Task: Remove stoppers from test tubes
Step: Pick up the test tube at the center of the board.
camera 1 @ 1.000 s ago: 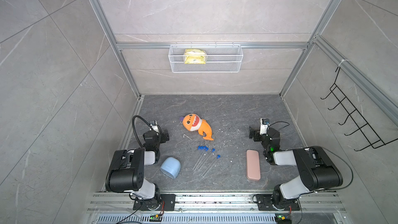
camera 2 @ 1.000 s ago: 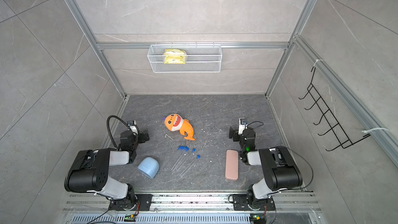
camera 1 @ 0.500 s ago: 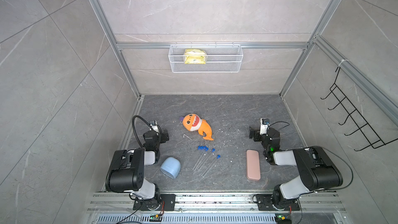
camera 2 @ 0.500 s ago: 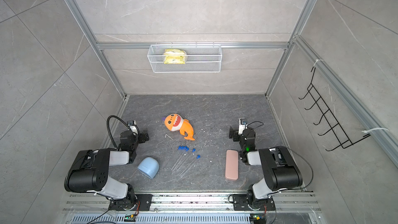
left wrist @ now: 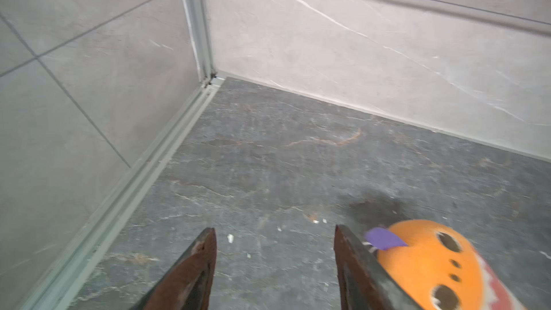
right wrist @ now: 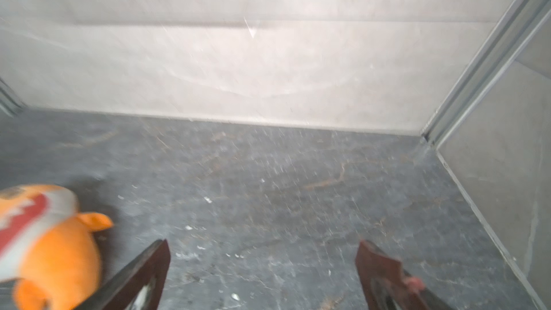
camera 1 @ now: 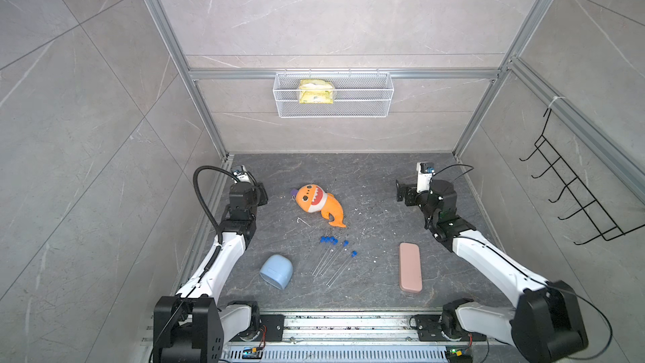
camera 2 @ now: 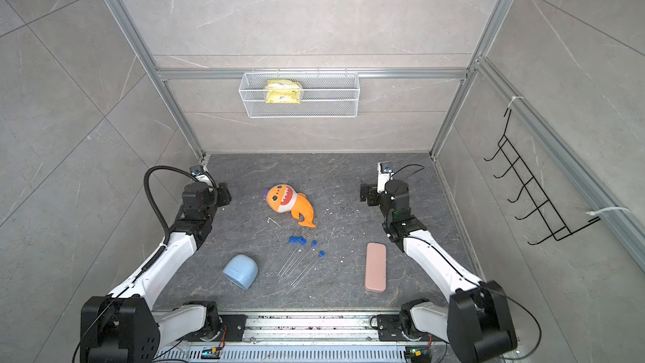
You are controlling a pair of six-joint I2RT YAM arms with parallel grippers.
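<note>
Approach step; no stopper pulled yet. Fingers of left gripper [left wrist: 272, 228] spread, empty, plush shark [left wrist: 426, 263] just beside one. Fingers of right gripper [right wrist: 263, 241] spread wide, empty. test tubes [camera 1: 330, 261] flat on floor, stoppers [camera 1: 328, 239] apparently seated, well behind both fingertip pairs.

Next: draw back toward tubes, pin one, pinch its stopper.

Side walls near outer fingers; open floor between arms; pink case [camera 1: 410, 267], blue cup [camera 1: 276, 271] flanking tubes.

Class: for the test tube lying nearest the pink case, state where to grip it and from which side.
Probably mid-length on the test tube, from above, jaws across it: it lies flat and thin. That leaves the blue stopper at its far end free to pull.
</note>
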